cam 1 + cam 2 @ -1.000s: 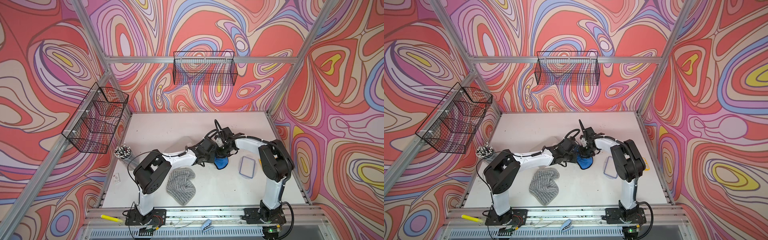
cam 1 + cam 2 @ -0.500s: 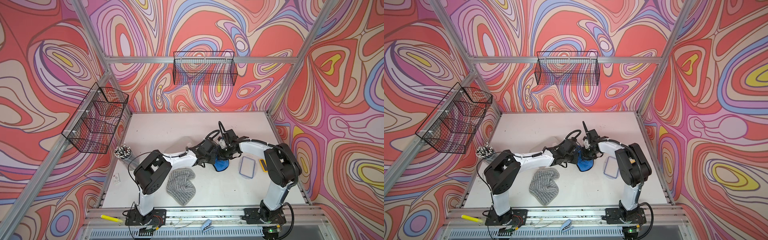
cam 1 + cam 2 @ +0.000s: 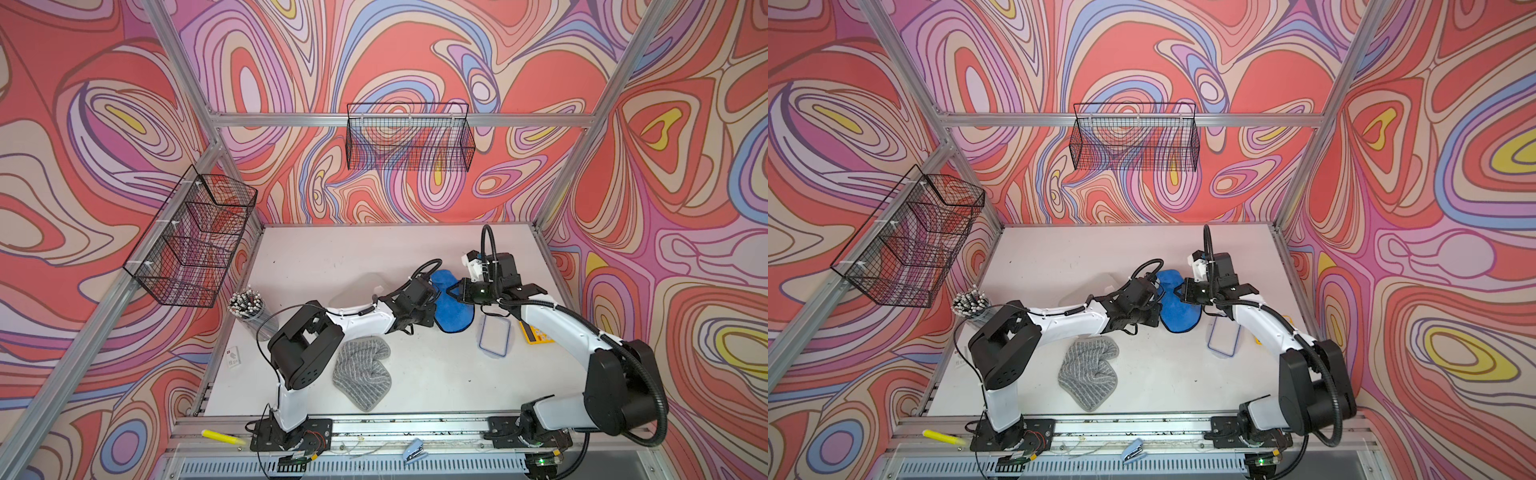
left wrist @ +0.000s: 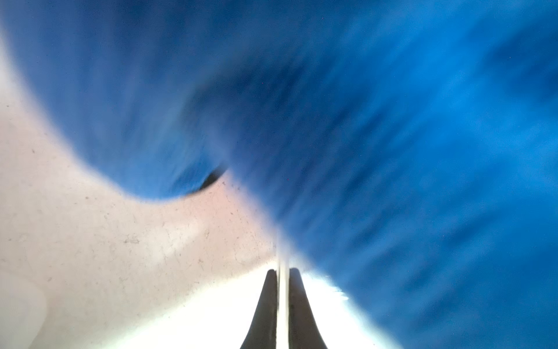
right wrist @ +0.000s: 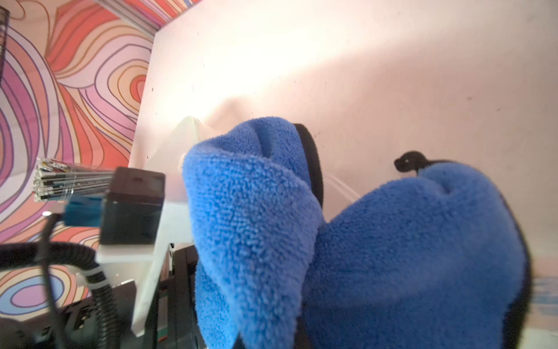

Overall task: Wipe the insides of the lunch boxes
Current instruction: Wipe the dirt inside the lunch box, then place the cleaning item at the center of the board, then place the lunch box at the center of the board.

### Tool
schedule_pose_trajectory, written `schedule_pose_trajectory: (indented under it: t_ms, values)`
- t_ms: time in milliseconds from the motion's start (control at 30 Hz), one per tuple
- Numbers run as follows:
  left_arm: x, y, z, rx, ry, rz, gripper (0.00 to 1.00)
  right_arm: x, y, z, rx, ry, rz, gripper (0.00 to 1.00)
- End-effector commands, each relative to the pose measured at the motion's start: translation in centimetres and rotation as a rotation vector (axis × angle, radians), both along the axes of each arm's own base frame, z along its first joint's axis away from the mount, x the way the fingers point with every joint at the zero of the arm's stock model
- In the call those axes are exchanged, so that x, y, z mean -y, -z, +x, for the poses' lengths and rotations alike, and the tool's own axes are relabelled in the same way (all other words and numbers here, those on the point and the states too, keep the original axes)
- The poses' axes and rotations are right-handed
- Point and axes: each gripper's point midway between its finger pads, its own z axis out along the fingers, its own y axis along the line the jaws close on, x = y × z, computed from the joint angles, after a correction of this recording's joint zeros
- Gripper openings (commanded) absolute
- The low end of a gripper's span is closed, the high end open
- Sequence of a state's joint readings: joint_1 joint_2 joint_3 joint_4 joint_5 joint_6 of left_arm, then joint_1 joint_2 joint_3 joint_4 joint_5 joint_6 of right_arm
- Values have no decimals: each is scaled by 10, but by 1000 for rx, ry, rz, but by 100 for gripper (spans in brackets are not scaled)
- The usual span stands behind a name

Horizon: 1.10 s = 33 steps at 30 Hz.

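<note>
A blue cloth point(image 3: 453, 318) point(image 3: 1177, 320) hangs over mid-table between my two arms. My right gripper point(image 3: 460, 293) point(image 3: 1180, 293) is shut on its middle; in the right wrist view the cloth point(image 5: 407, 241) hides the jaws. My left gripper point(image 3: 431, 308) point(image 3: 1156, 309) point(image 4: 282, 272) is shut on a thin clear wall point(image 4: 282, 302), seemingly the small lunch box, with the cloth point(image 4: 392, 121) right beyond it. The rest of that box barely shows. The large clear lunch box point(image 3: 357, 289) point(image 3: 1086, 293) point(image 5: 193, 130) stands behind my left forearm.
A blue-rimmed lid point(image 3: 494, 337) point(image 3: 1223, 338) and a yellow calculator point(image 3: 538, 334) lie under my right forearm. A grey striped cloth point(image 3: 361, 374) point(image 3: 1088, 372) sits at the front. A cup of pens point(image 3: 247, 307) stands at the left edge.
My right arm has stretched out, its elbow swinging toward the front right. Its gripper has risen with the blue cloth, which now hangs drawn out longer. The left arm has hardly moved.
</note>
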<state>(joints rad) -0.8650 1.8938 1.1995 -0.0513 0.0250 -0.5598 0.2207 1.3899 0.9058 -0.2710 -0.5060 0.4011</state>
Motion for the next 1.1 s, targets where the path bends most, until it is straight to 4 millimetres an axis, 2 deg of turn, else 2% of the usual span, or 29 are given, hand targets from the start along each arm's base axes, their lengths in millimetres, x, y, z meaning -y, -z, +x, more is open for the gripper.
schedule_pose_trajectory:
  t_ms: [0, 167, 300, 433, 533, 700, 900, 1067]
  values:
    - [1, -6, 4, 20, 0, 1, 0, 19, -32, 14, 116, 78, 46, 0]
    - [3, -7, 4, 20, 4, 6, 0, 45, -68, 23, 221, 150, 75, 0]
    - [4, -7, 4, 18, 6, 8, 0, 74, -95, 34, 310, 250, 104, 0]
    - [5, -8, 4, 19, 4, 6, 0, 98, -109, 46, 349, 314, 116, 0]
    - [5, -9, 5, 23, 2, 5, 0, 114, -109, 56, 355, 358, 108, 0]
    - [6, -12, 6, 31, 0, 3, 0, 141, -96, 71, 340, 425, 88, 0]
    - [10, -13, 10, 19, -15, 1, 0, 181, -49, 89, 237, 541, 32, 0]
    - [17, -16, 15, 12, -30, -7, 0, 202, -14, 101, 171, 595, 22, 0]
